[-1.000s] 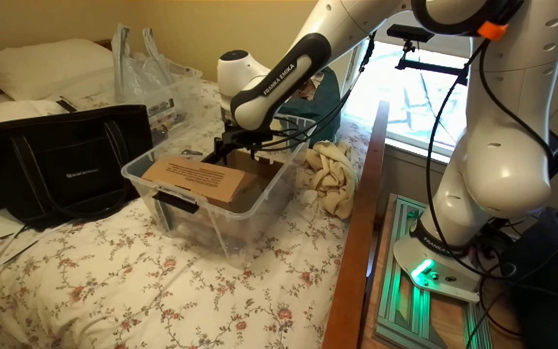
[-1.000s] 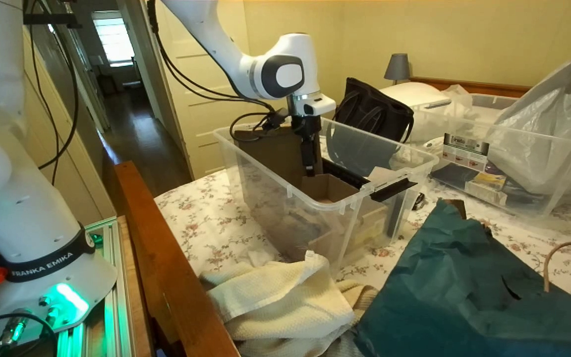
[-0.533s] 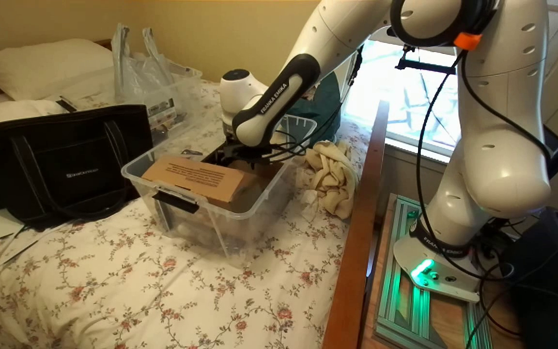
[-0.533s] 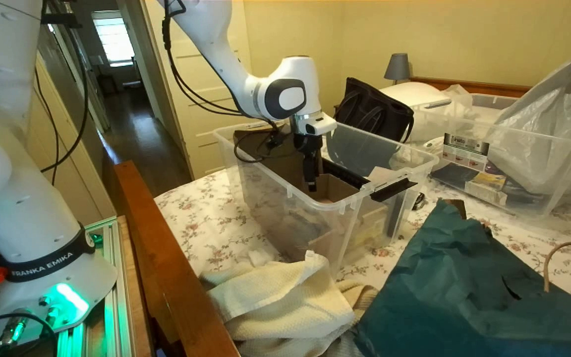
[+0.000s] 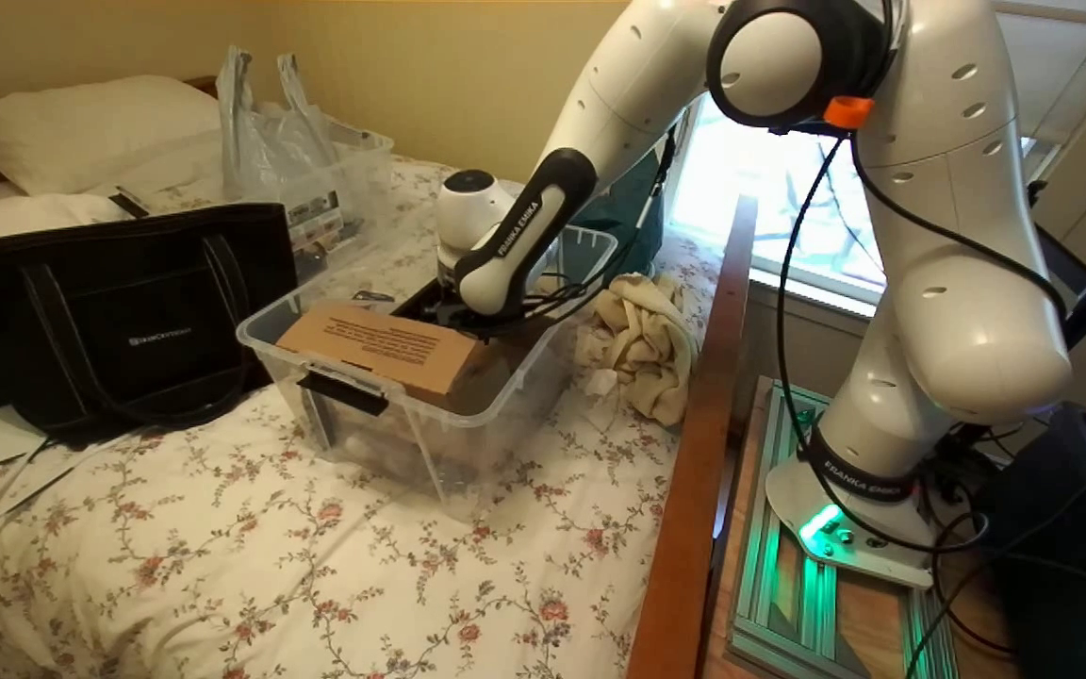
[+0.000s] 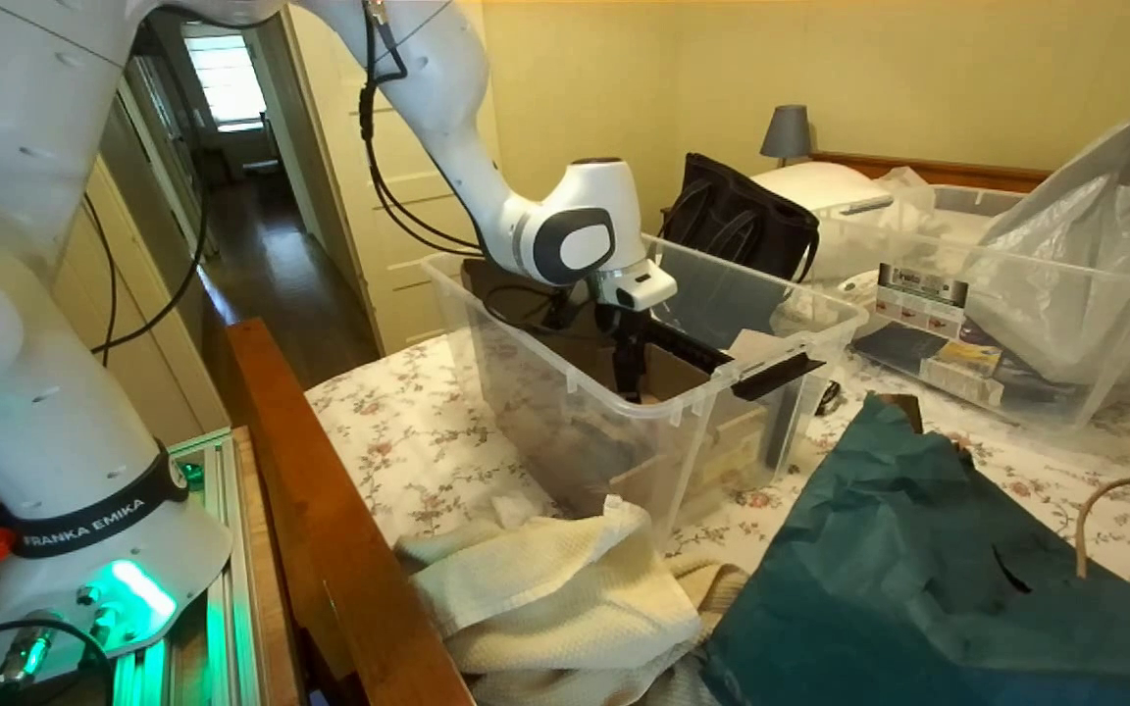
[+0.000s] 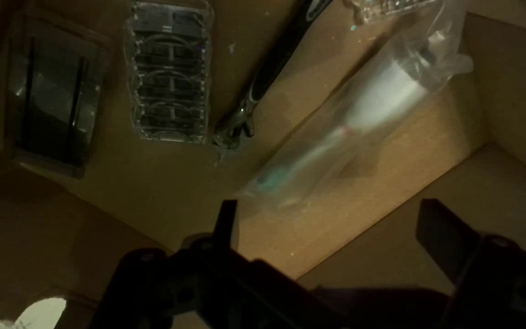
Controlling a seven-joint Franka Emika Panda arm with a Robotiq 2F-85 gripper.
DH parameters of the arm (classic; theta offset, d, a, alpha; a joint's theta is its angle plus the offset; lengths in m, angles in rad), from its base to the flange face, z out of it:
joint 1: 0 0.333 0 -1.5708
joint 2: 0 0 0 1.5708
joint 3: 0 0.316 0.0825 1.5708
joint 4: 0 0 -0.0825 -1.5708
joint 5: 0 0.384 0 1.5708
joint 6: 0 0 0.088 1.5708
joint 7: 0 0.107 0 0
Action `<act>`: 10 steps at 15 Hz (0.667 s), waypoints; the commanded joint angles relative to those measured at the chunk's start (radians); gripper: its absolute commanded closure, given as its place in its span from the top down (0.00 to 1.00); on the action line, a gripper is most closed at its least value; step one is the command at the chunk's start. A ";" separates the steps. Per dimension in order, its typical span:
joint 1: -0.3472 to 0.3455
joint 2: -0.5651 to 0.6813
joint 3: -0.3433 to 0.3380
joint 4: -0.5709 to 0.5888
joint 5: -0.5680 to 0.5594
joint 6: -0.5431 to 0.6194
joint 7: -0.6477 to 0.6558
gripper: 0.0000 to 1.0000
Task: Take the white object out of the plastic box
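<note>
The claw (image 7: 329, 224) hangs inside the large clear rectangular plastic tub (image 6: 663, 409), its fingers wide apart, holding nothing. There, the white object (image 7: 384, 97) in a clear plastic sleeve (image 7: 322, 148) lies in a brown cardboard box (image 7: 509, 192), walls standing around it. A slender black-handled tool (image 7: 271, 68) lies beside the sleeve; a clear ridged plastic pack (image 7: 171, 82), farther off.

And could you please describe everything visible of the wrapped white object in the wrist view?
The white object, slightly blurred, sits inside a crinkled, clear, seemingly plastic wrapper. It shows a broad white part, a thin pale stem and a greenish tip toward the fingers. It lies diagonally across the view on brown cardboard; the open fingers don't hold it.
</note>
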 commanded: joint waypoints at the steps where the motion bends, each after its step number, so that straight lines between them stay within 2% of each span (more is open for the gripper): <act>1: -0.024 0.063 0.032 0.056 0.104 0.016 -0.063 1.00; 4: -0.044 0.097 0.060 0.090 0.181 0.007 -0.104 1.00; 10: -0.031 0.161 0.043 0.149 0.221 -0.048 -0.125 1.00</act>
